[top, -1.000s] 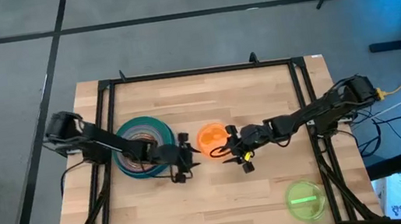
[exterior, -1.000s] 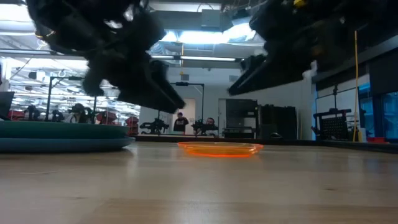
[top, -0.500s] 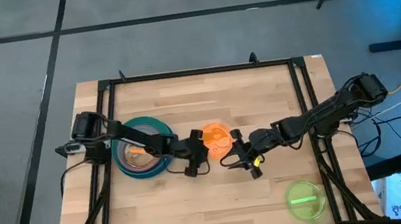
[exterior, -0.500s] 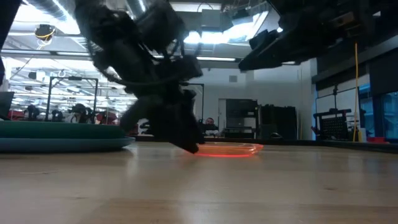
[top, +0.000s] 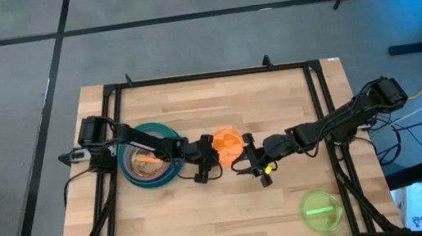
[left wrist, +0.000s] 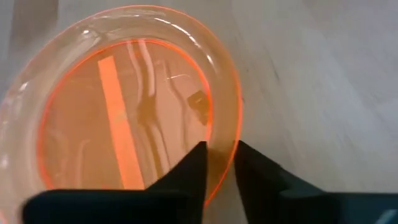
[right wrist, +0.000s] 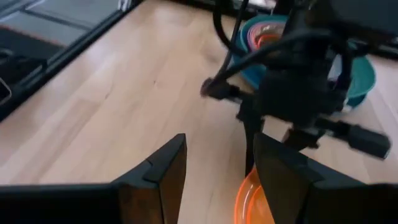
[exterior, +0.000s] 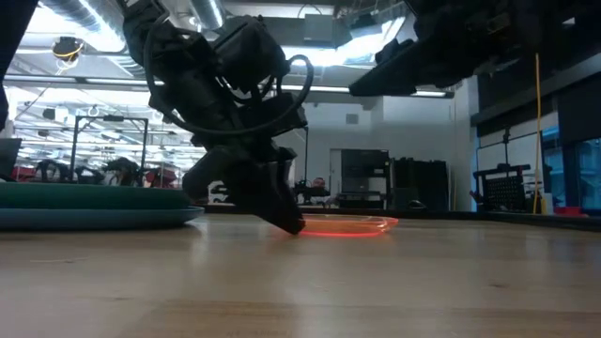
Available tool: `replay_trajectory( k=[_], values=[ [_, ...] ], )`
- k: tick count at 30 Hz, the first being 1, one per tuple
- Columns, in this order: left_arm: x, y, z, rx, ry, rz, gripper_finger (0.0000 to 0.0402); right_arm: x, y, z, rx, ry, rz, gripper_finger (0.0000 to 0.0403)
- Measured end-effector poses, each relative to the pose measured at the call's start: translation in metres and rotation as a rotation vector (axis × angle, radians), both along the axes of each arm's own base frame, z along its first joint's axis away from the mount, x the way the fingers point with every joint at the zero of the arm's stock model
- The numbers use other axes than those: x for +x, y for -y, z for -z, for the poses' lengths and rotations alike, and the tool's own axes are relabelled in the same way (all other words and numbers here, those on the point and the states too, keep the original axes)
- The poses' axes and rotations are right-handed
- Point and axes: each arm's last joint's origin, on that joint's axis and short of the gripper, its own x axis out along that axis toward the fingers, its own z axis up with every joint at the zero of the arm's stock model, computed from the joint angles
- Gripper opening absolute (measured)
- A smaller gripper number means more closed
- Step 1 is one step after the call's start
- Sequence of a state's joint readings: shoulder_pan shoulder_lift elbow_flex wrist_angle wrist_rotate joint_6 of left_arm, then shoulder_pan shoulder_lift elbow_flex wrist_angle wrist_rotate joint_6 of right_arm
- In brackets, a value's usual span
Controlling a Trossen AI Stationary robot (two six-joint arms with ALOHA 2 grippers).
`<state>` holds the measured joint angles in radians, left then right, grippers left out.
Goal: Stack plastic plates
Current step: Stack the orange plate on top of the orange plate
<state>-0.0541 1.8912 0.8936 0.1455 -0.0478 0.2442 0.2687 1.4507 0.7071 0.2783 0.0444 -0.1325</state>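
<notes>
A clear orange plate [top: 226, 143] lies flat on the table's middle. My left gripper [top: 208, 166] reaches over the stack and is shut on the orange plate's rim, fingertips down at the table [exterior: 289, 222]. The stack [top: 149, 161] is a large teal plate with several smaller plates inside it, at the table's left. A lime green plate [top: 321, 210] lies alone near the right front corner. My right gripper [top: 253, 167] hangs open above the table just right of the orange plate, with nothing between its fingers [right wrist: 217, 180]. My left gripper has the orange plate's rim [left wrist: 222, 163] on the plate's near-left side, one finger inside the plate and one outside. The fingers slant down from the table's left. The plate lies flat on the table.
A black frame [top: 205, 76] runs around the tabletop, and both arms are mounted on its side rails. Bare wood lies along the far and near parts of the table. The room beyond holds stands and equipment.
My left gripper has gone from above the stack's right edge toward the table's right and down to the orange plate, its fingertips now at the tabletop. My right gripper has risen a little. The plates have stayed where they were.
</notes>
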Motion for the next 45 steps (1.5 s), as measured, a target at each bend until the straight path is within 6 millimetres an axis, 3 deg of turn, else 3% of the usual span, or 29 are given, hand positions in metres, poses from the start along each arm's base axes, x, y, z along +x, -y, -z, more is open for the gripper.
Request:
replay_trajectory(
  k=[5,14,21,28,34,39,45],
  values=[
    [0.000,0.005,-0.002,-0.019,0.006,0.014,0.0008,0.000,0.000,-0.001,0.002,0.010,-0.007,0.0179],
    [0.007,0.032,-0.027,0.056,0.012,-0.017,0.0002,-0.001,-0.011,-0.009,-0.006,0.086,-0.033,0.0179],
    [-0.012,0.063,-0.069,0.124,0.052,-0.062,0.0002,-0.013,-0.035,-0.028,-0.030,0.149,-0.085,0.0179],
    [-0.052,0.085,-0.117,0.090,0.104,-0.163,0.0002,-0.029,-0.050,-0.038,-0.052,0.169,-0.067,0.0179],
    [-0.104,0.093,-0.139,0.019,-0.001,-0.323,0.0002,-0.032,-0.053,-0.034,-0.008,0.121,-0.027,0.0179],
    [-0.146,0.095,-0.134,0.051,-0.131,-0.500,0.0002,-0.033,-0.051,-0.029,0.057,0.050,0.027,0.0179],
    [-0.178,0.095,-0.102,0.075,-0.261,-0.592,0.0002,-0.034,-0.050,-0.028,0.135,0.022,0.098,0.0179]
  ],
)
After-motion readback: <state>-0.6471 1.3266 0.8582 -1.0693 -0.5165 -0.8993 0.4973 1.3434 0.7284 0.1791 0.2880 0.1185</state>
